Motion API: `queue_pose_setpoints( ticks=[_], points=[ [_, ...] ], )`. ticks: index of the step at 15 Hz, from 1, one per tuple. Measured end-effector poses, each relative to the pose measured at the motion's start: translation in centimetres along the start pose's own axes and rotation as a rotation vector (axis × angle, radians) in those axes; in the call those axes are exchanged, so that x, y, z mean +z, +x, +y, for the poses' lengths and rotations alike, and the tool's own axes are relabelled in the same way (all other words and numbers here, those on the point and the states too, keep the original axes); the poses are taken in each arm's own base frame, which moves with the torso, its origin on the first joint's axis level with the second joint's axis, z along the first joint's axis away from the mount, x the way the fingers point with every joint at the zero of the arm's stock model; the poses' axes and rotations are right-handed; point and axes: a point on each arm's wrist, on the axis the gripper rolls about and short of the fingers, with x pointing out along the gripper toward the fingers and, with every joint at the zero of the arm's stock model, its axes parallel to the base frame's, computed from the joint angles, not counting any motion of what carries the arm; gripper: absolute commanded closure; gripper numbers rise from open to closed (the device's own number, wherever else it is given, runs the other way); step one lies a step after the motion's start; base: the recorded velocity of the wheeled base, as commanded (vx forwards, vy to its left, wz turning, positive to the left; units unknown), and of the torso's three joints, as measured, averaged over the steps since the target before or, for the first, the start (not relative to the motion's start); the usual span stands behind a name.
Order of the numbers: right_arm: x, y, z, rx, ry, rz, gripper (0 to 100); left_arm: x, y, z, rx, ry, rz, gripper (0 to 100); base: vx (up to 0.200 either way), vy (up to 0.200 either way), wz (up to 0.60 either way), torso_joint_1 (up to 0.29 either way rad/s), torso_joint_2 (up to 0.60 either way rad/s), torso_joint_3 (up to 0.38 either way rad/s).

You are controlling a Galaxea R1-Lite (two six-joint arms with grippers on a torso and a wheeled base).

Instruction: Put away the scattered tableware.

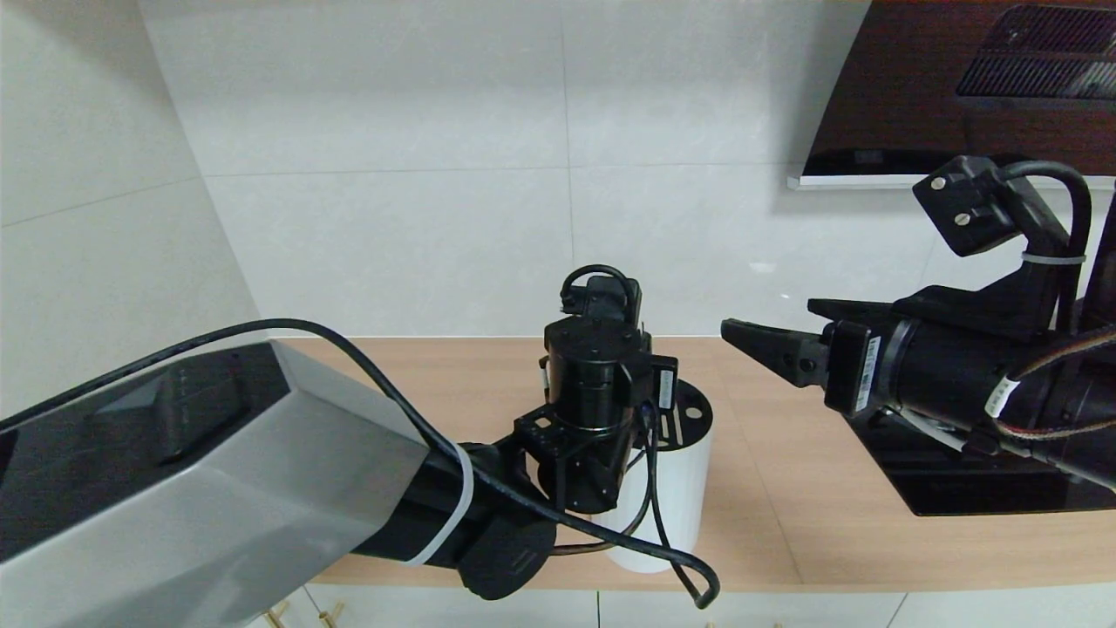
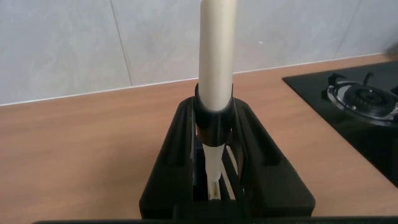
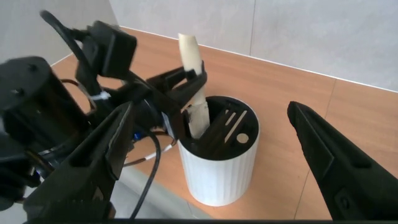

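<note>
A white ribbed utensil holder (image 1: 671,506) with a black slotted lid stands near the counter's front edge. My left gripper (image 2: 214,112) is directly above it, shut on a cream-handled utensil (image 2: 216,50) held upright. The utensil's lower end dips into a lid slot (image 3: 200,121). What kind of utensil it is stays hidden. In the right wrist view, the left gripper's fingers (image 3: 177,84) clamp the cream handle (image 3: 189,56) above the holder (image 3: 217,174). My right gripper (image 1: 772,327) hovers to the right of the holder, above the counter, open and holding nothing (image 3: 210,112).
The wooden counter (image 1: 785,488) runs along a white tiled wall. A black gas cooktop (image 1: 1003,493) with a burner (image 2: 364,96) lies at the right, under a dark range hood (image 1: 959,87). Bare counter stretches to the holder's left and behind it.
</note>
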Motion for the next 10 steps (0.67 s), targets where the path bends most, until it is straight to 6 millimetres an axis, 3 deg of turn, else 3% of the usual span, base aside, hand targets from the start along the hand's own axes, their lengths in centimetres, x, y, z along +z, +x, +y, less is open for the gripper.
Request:
queue_pose_setpoints(
  ticks=[2,3,10],
  points=[
    [-0.04,0.02,-0.01,-0.001,0.0,0.0,0,-0.16,0.05,-0.02,0.0,0.001,0.003,100,0.0,0.0,0.0,0.0,0.0,0.0],
    [-0.06,0.03,-0.01,-0.001,0.0,0.001,0,-0.21,0.06,-0.02,0.003,0.002,0.004,0,0.0,0.0,0.0,0.0,0.0,0.0],
    [-0.12,0.03,-0.02,-0.001,-0.001,0.002,0,-0.21,0.02,-0.08,0.007,0.001,0.002,0,0.0,0.0,0.0,0.0,0.0,0.0]
  ],
)
